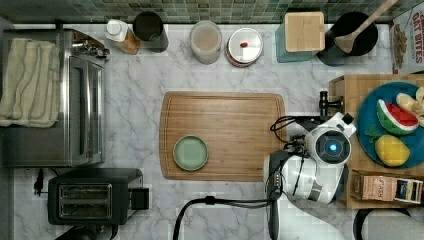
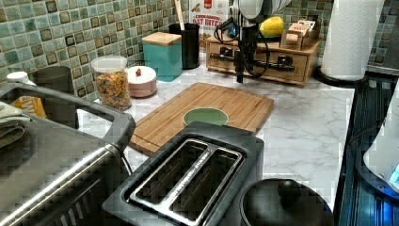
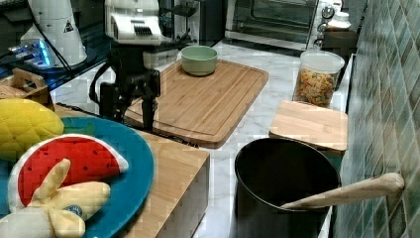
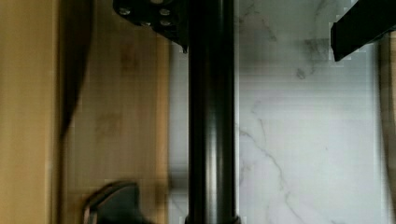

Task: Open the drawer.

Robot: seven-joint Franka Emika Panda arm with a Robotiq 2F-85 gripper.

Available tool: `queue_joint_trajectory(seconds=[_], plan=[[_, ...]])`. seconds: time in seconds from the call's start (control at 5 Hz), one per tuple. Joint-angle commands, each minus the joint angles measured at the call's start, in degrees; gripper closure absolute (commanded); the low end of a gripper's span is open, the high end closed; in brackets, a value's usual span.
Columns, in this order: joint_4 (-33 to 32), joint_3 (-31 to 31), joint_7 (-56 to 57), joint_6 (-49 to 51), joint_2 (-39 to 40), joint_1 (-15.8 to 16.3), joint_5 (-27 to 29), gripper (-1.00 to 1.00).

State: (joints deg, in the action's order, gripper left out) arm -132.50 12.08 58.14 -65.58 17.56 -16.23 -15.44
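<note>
Top view: the arm is reaching over the gap between the bamboo cutting board [image 1: 222,135] and the wooden drawer unit at the top view's right, its wrist hiding most of the drawer [image 1: 336,89] front. A blue plate [image 1: 367,107] of toy fruit is sitting on top of that unit. The drawer is looking shut or nearly so; I judge the pull as not yet done.

Left view: the gripper [image 2: 241,59] is hanging straight down in front of the drawer, with the black bar handle [image 2: 263,62] running across just behind its fingers. The drawer front is lying flush with its box, so the opening itself is remaining.

Right view: the gripper is standing with its fingers spread, one on each side of where the handle runs, just beside the edge of the cutting board. A green bowl [image 3: 199,60] is resting on the far end of the board.

Wrist view: the handle bar [image 4: 212,116] is passing between the two fingertips [image 4: 154,16], which are sitting apart and not clamped on it; the wood front is lying to one side and marble to the other. Closing and pulling outward are what is left.

The surface is a white marble counter [image 1: 135,105] against a green tiled wall, carrying a toaster [image 1: 92,196], a toaster oven and jars.
</note>
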Motion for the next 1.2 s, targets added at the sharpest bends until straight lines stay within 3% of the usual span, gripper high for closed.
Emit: queue_joint_trajectory(seconds=[0.2, 0.4, 0.6, 0.8, 1.2], plan=[[3.1, 0.1, -7.7, 8.9, -4.5, 5.1, -1.3, -1.0], [2.6, -2.4, -5.2, 7.4, -4.9, 3.5, 2.8, -1.0], [1.3, -4.8, -5.0, 5.2, -4.9, 4.0, 7.7, -1.0], [-4.5, -5.1, -10.2, 2.7, -9.2, 7.9, 9.1, -1.0], [-12.1, -8.9, -17.2, -1.4, -14.0, 13.3, 6.1, -1.0]])
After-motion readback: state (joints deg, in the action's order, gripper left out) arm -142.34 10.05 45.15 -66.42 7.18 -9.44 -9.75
